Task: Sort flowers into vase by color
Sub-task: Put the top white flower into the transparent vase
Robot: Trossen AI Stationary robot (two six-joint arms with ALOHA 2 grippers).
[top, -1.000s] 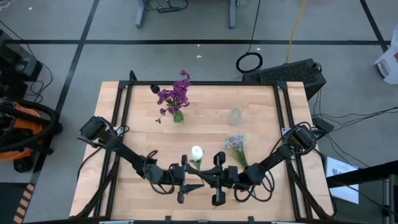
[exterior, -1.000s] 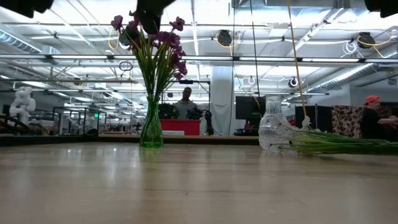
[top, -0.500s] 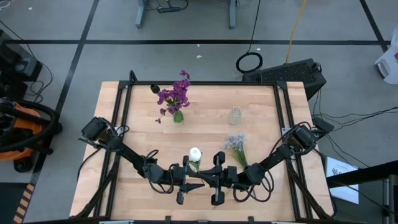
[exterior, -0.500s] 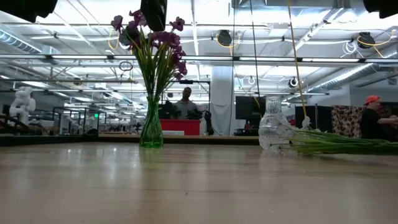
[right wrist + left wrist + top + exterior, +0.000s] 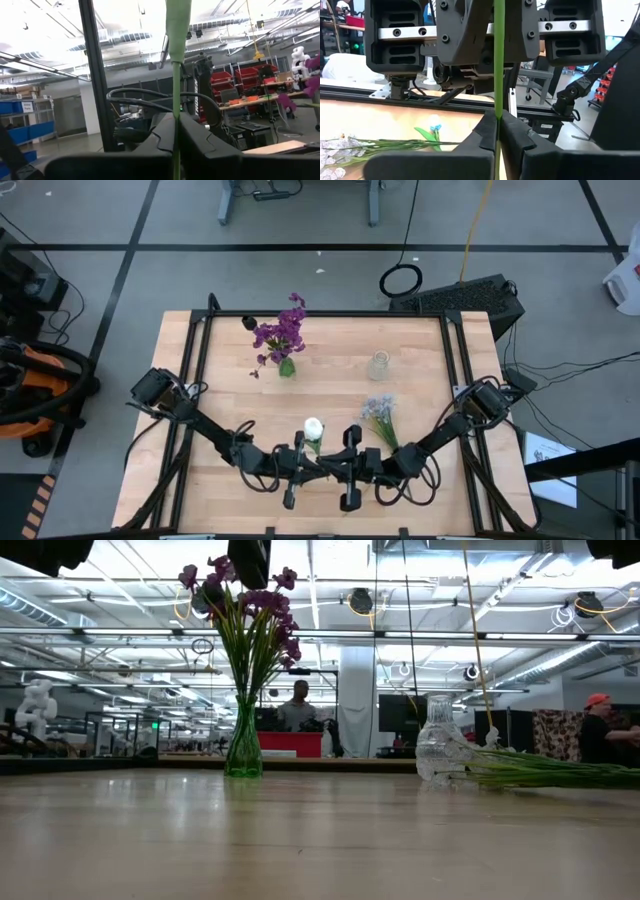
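A white flower (image 5: 313, 426) on a thin green stem (image 5: 498, 60) is held over the table's near middle. My left gripper (image 5: 311, 464) and my right gripper (image 5: 331, 466) face each other there, both shut on that stem. Purple flowers (image 5: 281, 332) stand in a green vase (image 5: 287, 367) at the far left. A clear glass vase (image 5: 378, 364) stands at the far right. Pale lilac flowers (image 5: 379, 410) lie flat on the table near it. My left gripper pinches the green stem (image 5: 498, 112) between its two fingers (image 5: 485, 132), coming level from the table's left, across the stem. The flower is clear of the table, blossom up. My right gripper pinches the same stem (image 5: 176, 107) between its two fingers (image 5: 192, 131), level from the table's right, across it.
Black rails (image 5: 196, 360) run along the table's left and right sides. In the low view the lying flowers' stems (image 5: 550, 772) stretch to the right of the clear vase (image 5: 437, 750). People stand in the room beyond the table.
My left gripper has shut on the white flower's stem, which my right gripper has held all along. Both arms have stayed in place.
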